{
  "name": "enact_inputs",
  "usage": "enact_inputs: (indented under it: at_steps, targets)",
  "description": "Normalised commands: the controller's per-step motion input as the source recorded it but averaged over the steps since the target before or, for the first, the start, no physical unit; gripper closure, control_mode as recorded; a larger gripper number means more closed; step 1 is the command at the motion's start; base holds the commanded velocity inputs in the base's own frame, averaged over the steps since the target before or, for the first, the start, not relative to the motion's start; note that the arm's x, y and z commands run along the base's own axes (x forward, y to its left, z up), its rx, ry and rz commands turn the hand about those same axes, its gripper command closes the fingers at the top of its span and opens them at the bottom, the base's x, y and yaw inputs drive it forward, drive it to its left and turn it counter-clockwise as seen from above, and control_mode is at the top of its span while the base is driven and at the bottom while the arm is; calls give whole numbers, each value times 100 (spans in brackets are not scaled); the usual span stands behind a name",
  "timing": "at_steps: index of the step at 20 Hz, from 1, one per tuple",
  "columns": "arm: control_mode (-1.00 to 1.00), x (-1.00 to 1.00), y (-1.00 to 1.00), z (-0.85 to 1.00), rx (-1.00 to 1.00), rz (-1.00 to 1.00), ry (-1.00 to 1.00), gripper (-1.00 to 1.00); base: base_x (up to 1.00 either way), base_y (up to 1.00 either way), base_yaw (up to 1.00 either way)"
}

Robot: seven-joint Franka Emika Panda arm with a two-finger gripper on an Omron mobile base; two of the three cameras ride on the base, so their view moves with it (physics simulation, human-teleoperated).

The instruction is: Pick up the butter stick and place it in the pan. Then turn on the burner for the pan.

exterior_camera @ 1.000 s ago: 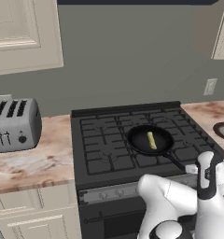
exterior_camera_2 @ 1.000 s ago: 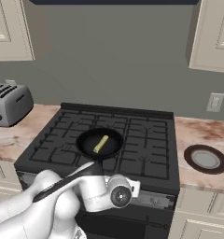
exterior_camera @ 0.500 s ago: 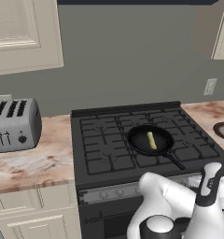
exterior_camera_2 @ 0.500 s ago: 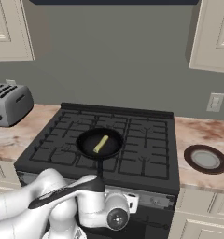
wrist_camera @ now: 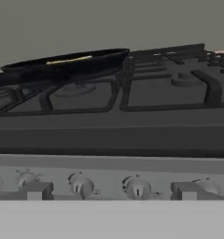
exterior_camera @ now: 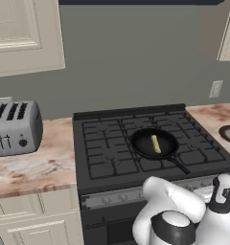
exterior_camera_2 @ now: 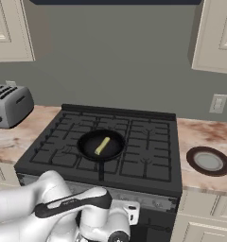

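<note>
Pale-yellow butter stick (exterior_camera: 155,143) lies inside the black pan (exterior_camera: 142,145); gripper (wrist_camera: 111,192) spread wide, empty.

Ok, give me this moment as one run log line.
butter stick: in pan | pan: on stove | gripper: open, empty, facing knobs | burner: not yet on

The pan (exterior_camera: 153,143) sits on the stove (exterior_camera: 112,158); toaster (exterior_camera: 14,127) on counter (exterior_camera: 35,167).
</note>
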Motion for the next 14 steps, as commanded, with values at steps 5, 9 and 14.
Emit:
enact_inputs:
  at_steps: [5,9,14]
  targets:
    - [-100,0,5,-35,0,4,-14,-100,0,0,0]
    - [-100,-7,12,-27,0,2,-10,-100,0,0,0]
    - [-100,-6,22,-3,0,0,-12,-100,0,0,0]
